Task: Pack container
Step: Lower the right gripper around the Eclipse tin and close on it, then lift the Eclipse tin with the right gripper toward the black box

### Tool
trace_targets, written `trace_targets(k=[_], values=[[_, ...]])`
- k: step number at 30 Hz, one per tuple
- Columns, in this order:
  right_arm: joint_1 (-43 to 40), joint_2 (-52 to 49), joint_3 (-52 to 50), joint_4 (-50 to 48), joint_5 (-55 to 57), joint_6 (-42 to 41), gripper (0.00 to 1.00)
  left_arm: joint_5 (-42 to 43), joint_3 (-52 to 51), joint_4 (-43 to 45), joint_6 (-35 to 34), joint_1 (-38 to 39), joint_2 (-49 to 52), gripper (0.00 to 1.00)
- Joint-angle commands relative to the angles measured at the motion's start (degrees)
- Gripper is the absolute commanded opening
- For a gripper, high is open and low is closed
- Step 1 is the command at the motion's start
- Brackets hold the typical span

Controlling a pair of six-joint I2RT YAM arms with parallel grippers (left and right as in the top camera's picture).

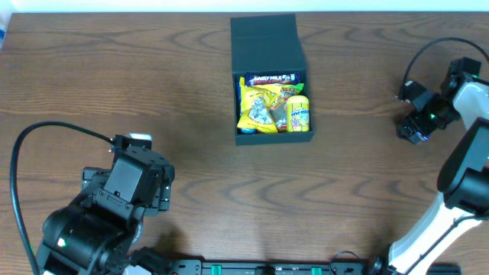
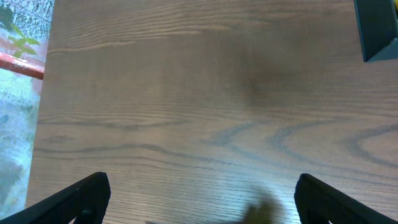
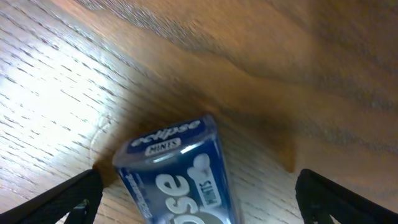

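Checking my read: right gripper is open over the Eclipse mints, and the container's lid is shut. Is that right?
No. The lid of the container is open, folded back, with snack packets showing inside; the overhead view shows it. The right gripper is open over the Eclipse mints, as you said.

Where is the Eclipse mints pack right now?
The Eclipse mints pack sits on the table inside the open right gripper in the right wrist view, far right of the container; overhead, the gripper hides it.
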State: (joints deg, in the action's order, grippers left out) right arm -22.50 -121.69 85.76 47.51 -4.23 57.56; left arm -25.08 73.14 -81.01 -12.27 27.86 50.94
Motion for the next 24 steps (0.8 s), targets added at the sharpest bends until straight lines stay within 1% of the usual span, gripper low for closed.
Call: trace_targets(k=[1,2,4,10,13,21,22,23,24], values=[[-0.5,-0.9,0.6,0.0,1.0,-0.5,0.89,-0.8,0.1,-0.2,-1.0,-0.2,-0.1,0.95],[-0.5,-0.9,0.6,-0.1,1.0,-0.5,0.81,-0.8,0.1,-0.2,-1.0,-0.2,-0.1,0.95],[-0.5,-0.9,0.6,-0.5,1.0,-0.5,0.7,-0.8,0.1,-0.2,-1.0,-0.2,-0.1,0.95],[-0.5,-0.9,0.6,-0.6,1.0,-0.5,0.58,-0.8,0.1,-0.2,-1.0,-0.2,-0.1,0.95],[-0.5,-0.9,0.6,-0.6,1.0,-0.5,0.5,-0.8,0.1,-0.2,-1.0,-0.2,-0.1,0.96],[-0.5,-0.9,0.6,-0.6,1.0,-0.5,0.43,-0.8,0.1,-0.2,-1.0,-0.2,-0.1,0.95],[-0.5,-0.9,0.6,-0.6,1.0,-0.5,0.35,-0.8,0.1,-0.2,-1.0,-0.2,-0.1,0.95],[-0.5,-0.9,0.6,-0.6,1.0,-0.5,0.3,-0.8,0.1,-0.2,-1.0,-0.2,-0.1,0.95],[-0.5,-0.9,0.6,-0.6,1.0,-0.5,0.28,-0.8,0.1,-0.2,-1.0,-0.2,-0.1,0.95]])
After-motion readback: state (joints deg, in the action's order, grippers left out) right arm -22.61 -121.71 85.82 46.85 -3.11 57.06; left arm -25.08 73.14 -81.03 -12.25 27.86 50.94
